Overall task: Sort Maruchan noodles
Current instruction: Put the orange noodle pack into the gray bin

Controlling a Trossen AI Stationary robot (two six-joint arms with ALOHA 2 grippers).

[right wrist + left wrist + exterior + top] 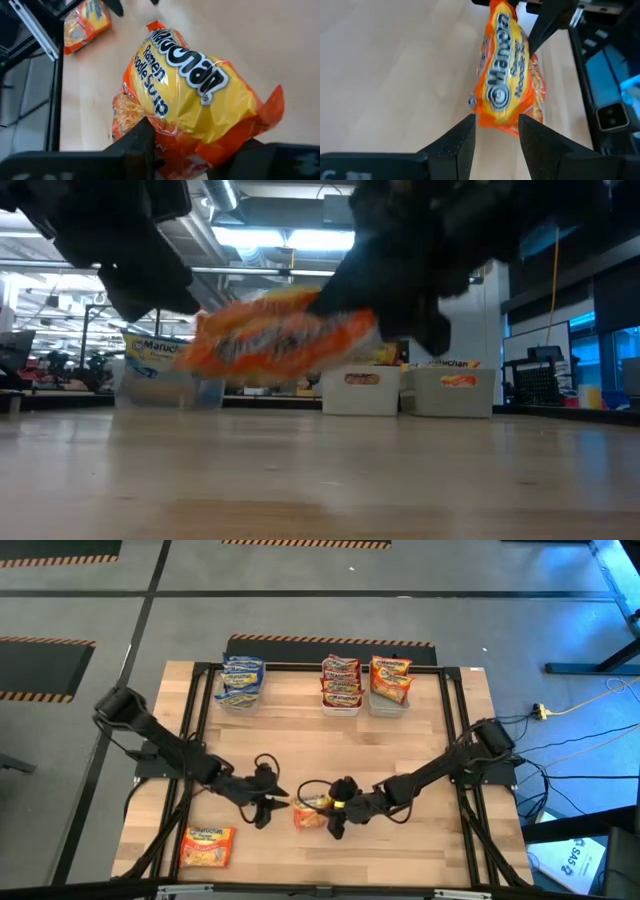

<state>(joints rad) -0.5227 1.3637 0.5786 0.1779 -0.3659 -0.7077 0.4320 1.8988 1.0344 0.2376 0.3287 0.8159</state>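
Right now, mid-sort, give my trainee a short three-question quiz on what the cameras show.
1. True or false: the orange packet between the two arms lies flat on the table.
2. Which bin at the far edge holds the orange-yellow packets? A) left bin B) middle bin C) right bin
3. Fill in: a second orange packet lies alone near the table's front ____ corner, on the left arm's side.

Key:
1. False. The low view shows it raised off the wood, with the left pincer at one end and the right pincer at the other.
2. C, the right bin.
3. left
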